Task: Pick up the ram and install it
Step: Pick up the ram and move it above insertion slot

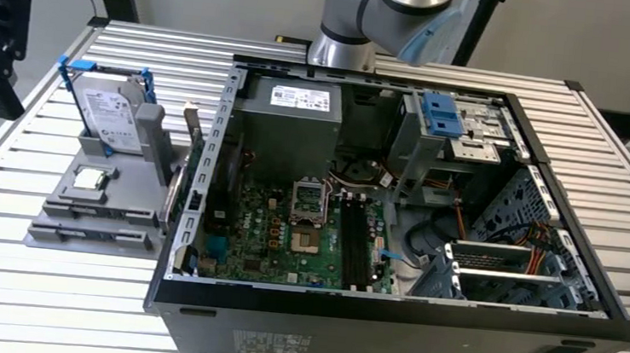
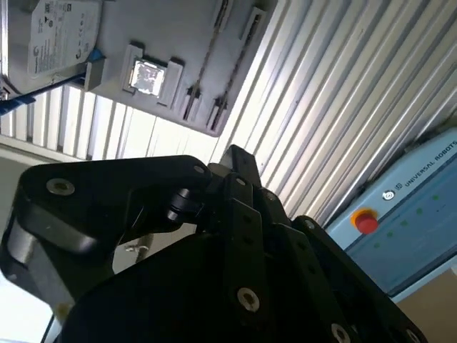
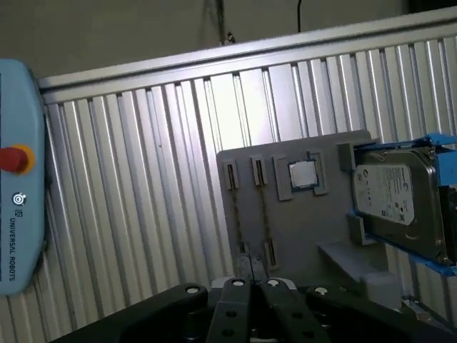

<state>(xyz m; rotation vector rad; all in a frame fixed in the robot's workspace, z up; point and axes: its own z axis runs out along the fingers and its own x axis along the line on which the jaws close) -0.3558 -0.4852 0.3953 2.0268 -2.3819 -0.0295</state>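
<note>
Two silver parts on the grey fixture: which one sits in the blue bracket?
The hard drive, big and boxy with a white label. The processor chip is small, square, with no blue around it.

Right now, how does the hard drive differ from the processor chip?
The hard drive is large and oblong; the processor chip is small and square. The hard drive stands propped up in a blue frame; the processor chip lies flat. Both are silver and sit on the grey holder.
</note>
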